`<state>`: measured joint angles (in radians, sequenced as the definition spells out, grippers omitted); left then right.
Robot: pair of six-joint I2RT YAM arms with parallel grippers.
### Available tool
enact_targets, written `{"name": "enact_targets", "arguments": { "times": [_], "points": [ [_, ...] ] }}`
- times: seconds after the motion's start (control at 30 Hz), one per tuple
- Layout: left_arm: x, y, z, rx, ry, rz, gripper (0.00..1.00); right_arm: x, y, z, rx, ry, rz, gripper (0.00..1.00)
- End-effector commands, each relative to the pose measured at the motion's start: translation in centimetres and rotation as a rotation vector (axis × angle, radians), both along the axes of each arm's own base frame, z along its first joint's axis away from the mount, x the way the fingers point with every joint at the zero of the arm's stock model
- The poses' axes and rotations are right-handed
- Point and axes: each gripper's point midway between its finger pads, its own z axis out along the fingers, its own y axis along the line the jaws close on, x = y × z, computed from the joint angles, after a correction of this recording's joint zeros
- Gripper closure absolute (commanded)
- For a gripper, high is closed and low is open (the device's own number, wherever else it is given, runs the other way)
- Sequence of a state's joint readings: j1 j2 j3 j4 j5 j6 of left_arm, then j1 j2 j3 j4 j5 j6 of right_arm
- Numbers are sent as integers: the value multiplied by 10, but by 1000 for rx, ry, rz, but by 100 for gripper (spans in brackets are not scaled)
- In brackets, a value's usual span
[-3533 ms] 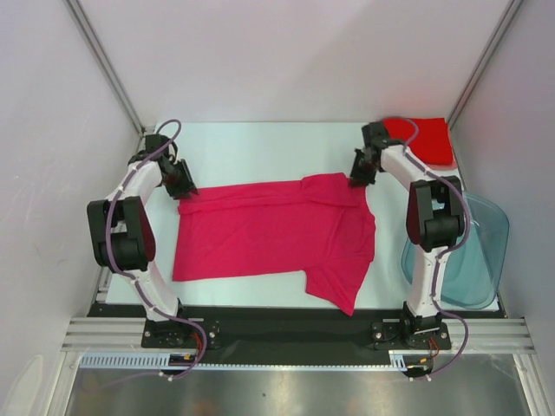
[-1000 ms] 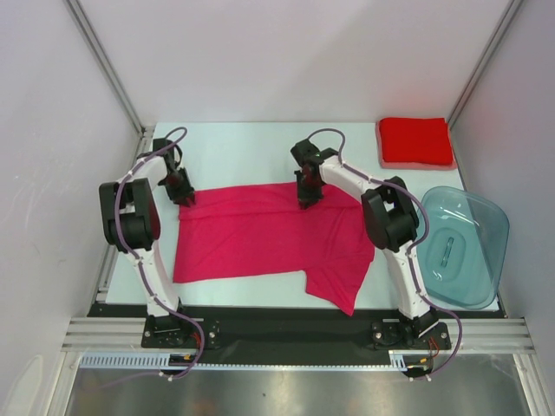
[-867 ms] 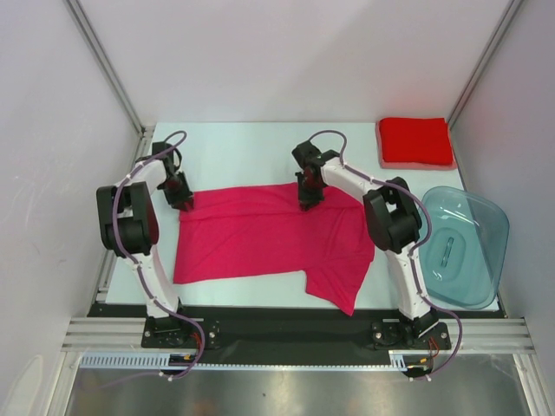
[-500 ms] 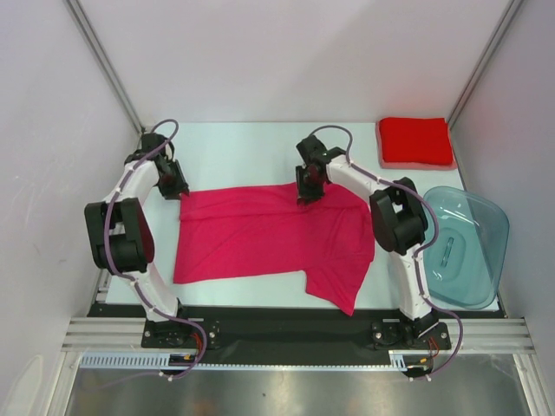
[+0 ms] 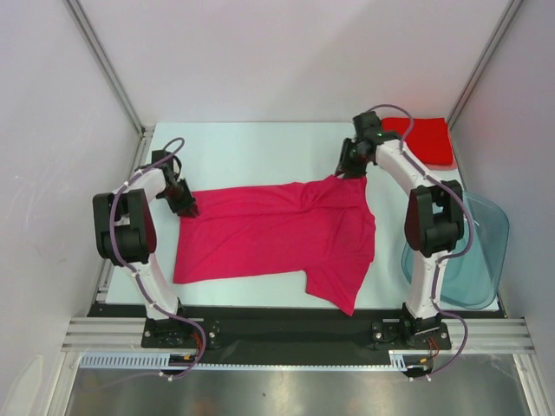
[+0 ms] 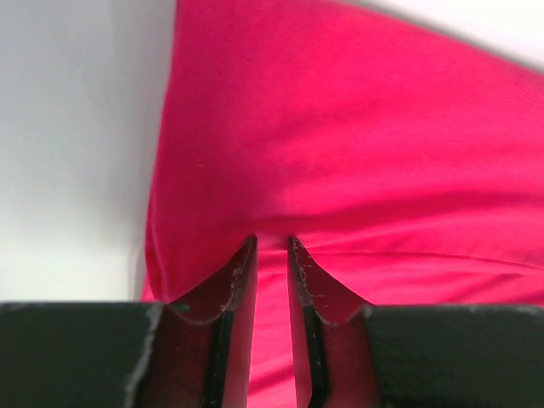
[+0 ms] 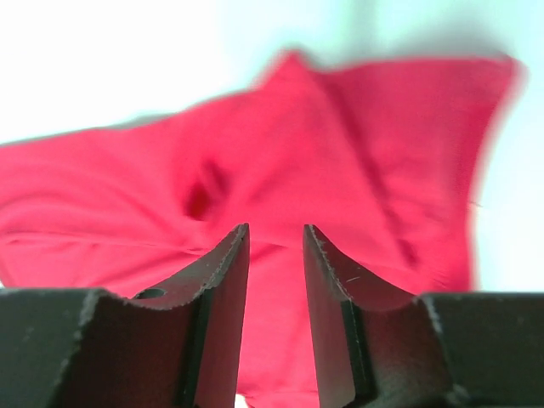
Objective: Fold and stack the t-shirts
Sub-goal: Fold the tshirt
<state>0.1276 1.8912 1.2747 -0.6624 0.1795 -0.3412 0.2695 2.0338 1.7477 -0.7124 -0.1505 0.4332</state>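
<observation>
The left gripper (image 6: 272, 245) has its jaws drawn in to a narrow slit, with the magenta-pink t-shirt (image 5: 269, 234) beneath the tips and nothing caught between them. In the top view it sits at the shirt's upper left corner, left of centre in the frame, where the cloth meets the bare pale table (image 5: 251, 147).

The right gripper (image 7: 274, 229) shows a slightly wider gap, and that gap is empty, with the same pink cloth below it. The wrist picture is blurred. From above, the shirt's upper edge draws up to a point right at these jaws, but they are above it, not clamped on it. This gripper is right of centre in the frame.

Between the two grippers the magenta-pink t-shirt lies spread across the middle of the table. Its body runs left to right, and one sleeve points toward the lower middle of the frame.

The red t-shirt (image 5: 431, 137) lies folded into a square in the upper right corner of the table, partly hidden behind the right arm. A translucent blue-grey plastic tub (image 5: 494, 221) stands at the right edge, below the red t-shirt and well apart from the pink one.
</observation>
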Motion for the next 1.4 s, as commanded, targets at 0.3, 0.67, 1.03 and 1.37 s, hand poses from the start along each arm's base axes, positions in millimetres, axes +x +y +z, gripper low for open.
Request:
{"name": "enact_targets", "arguments": {
  "times": [0.3, 0.67, 1.03, 1.37],
  "points": [
    [13, 24, -28, 81, 68, 11, 73, -10, -55, -51, -16, 42, -70, 73],
    [11, 34, -19, 51, 47, 23, 69, -6, -95, -76, -86, 105, -156, 73],
    [47, 29, 62, 51, -195, -50, 43, 22, -95, -39, -59, -46, -83, 34],
    [75, 48, 41, 19, -186, -77, 43, 55, -97, -57, -21, -95, -18, 37]
  ]
}}
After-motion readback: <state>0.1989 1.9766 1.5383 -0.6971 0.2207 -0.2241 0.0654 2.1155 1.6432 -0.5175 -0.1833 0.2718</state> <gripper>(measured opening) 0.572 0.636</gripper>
